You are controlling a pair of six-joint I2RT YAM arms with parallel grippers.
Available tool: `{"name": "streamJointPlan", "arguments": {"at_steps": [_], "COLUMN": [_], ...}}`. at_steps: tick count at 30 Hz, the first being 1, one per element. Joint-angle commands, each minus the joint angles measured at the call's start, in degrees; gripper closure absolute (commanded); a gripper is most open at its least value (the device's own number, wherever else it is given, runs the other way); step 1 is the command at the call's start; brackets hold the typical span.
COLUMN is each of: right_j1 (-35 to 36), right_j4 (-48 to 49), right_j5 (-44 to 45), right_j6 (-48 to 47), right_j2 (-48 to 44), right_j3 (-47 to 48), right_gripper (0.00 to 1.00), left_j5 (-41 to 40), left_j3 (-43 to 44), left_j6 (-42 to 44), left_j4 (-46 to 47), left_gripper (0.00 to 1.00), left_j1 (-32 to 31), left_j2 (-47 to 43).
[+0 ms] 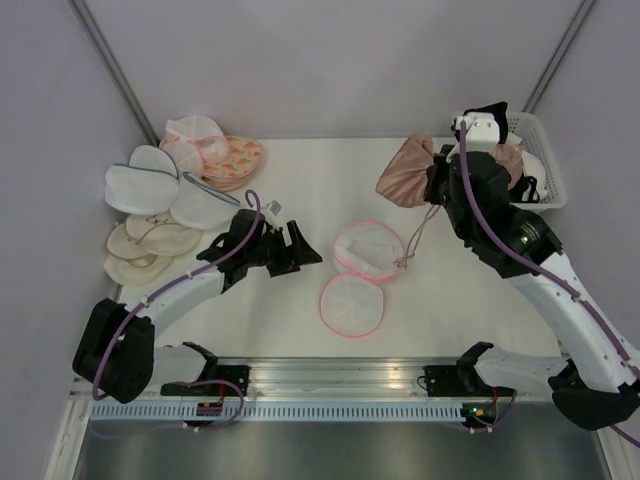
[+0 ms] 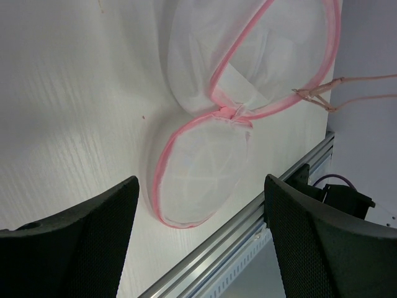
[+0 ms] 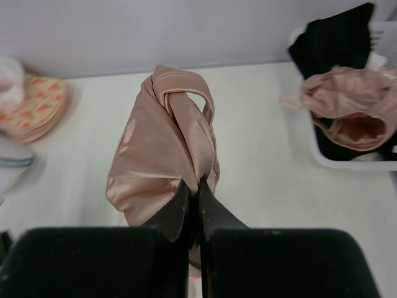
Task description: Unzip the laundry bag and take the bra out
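Clenched on the bra (image 3: pixel 162 149) with the right hand (image 3: pixel 192 186), hanging clear of the worktop (image 1: pixel 300 170), beyond and to the right of the laundry bag (image 1: pixel 360 275). Bag unzipped and spread flat in two pink-rimmed halves, long axis running near to far, straps (image 1: pixel 415 235) trailing from the bra down to the far half's rim. Just left of the bag, the left hand (image 1: pixel 300 248) spread and empty, the nearer of the two; likely calls for lifting up and rightward to draw the straps clear
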Motion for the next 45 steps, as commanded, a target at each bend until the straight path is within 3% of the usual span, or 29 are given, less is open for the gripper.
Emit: {"name": "streamJointPlan", "arguments": {"at_steps": [1, 7, 12, 19, 25, 33, 38, 43, 44, 45], "right_j1": [-2.07, -16.56, -29.64, -42.5, -49.53, -52.88, -52.97, -52.27, -51.83, -51.56], "right_j4": [7.98, 13.51, 20.03, 20.73, 21.53, 20.57, 17.49, 18.71, 19.59, 20.03], "right_j5": [19.27, 18.58, 9.53, -4.35, -7.36, -9.46, -14.91, -17.02, -16.41, -16.32], "right_j6": [-3.37, -3.82, -3.21, 1.09, 2.86, 4.17, 8.81, 9.98, 9.54, 9.45], "right_j2": [4.49, 14.86, 24.43, 40.68, 50.7, 57.92, 59.52, 55.39, 53.12, 51.88], "right_j3": [2.04, 10.56, 18.46, 40.33, 50.98, 45.38, 34.58, 22.29, 21.04, 19.98], "right_gripper": [1.0, 1.0, 1.0, 1.0, 1.0, 1.0, 1.0, 1.0, 0.98, 0.89], "left_j5": [1.78, 4.24, 5.73, 6.61, 7.05, 7.23, 7.49, 7.93, 8.02, 8.11], "left_j3": [1.17, 0.9, 0.9, 1.6, 2.84, 1.7, 1.34, 1.69, 1.69, 1.69], "left_j6": [-0.53, -0.1, -0.1, -0.18, -0.1, -0.45, -1.5, -2.03, -1.94, -1.85], "left_j4": [-0.56, -0.65, -0.57, -0.92, -1.18, -0.92, -0.21, -0.04, -0.04, 0.05], "left_gripper": [0.14, 0.14, 0.13, 0.13, 0.12, 0.12, 0.12, 0.12, 0.12, 0.12], "left_j1": [0.15, 0.15, 0.15, 0.24, 0.24, 0.32, 0.32, 0.32, 0.32, 0.32], "left_j2": [-2.43, -3.84, -5.42, -5.6, -4.37, -2.53, -2.35, -3.93, -4.54, -4.89]}}
